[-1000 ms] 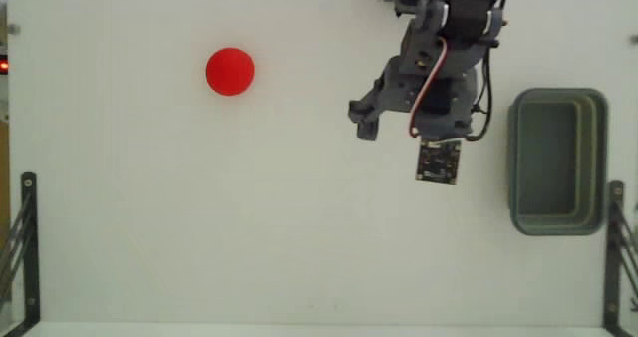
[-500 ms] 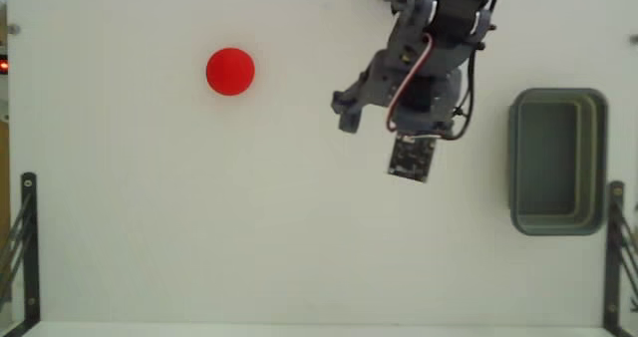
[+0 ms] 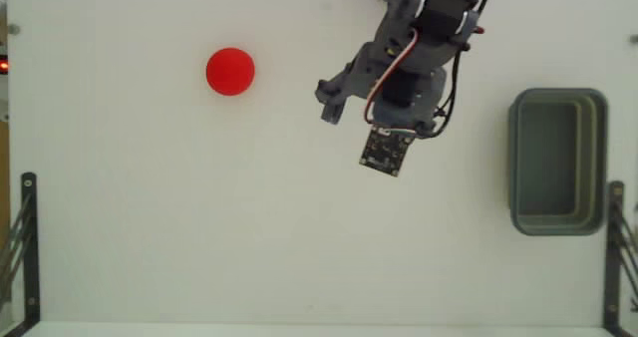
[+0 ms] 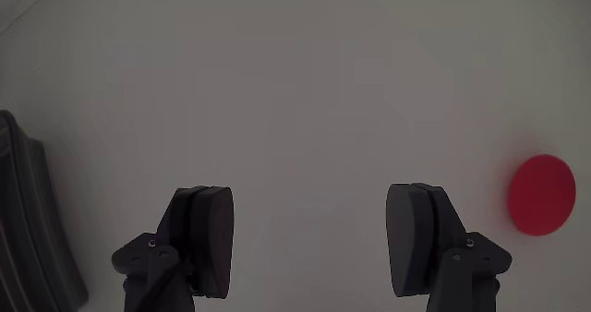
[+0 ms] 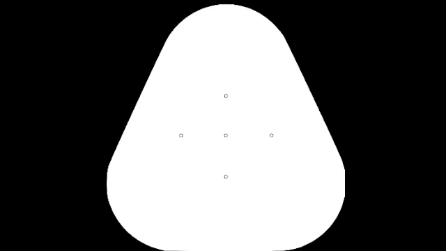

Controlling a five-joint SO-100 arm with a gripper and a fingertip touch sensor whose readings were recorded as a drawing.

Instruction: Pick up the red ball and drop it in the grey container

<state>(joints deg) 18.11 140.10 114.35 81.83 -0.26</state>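
Observation:
The red ball (image 3: 230, 71) lies on the white table at the upper left of the fixed view. It also shows at the right edge of the wrist view as the red ball (image 4: 542, 195). My gripper (image 3: 369, 106) hangs over the table's upper middle, between ball and container and well apart from both. In the wrist view the gripper (image 4: 309, 229) is open, with only bare table between its dark fingers (image 4: 205, 238). The grey container (image 3: 558, 161) stands hollow side up at the right edge. A dark piece of the grey container (image 4: 28, 220) shows at the wrist view's left edge.
The white table (image 3: 249, 227) fills the fixed view. Black metal brackets stand at the lower left (image 3: 22, 247) and lower right (image 3: 618, 247) corners. The arm's base sits at the top edge, right of centre.
The arm has swung left in the fixed view, away from the container and toward the ball. Ball and container have not moved.

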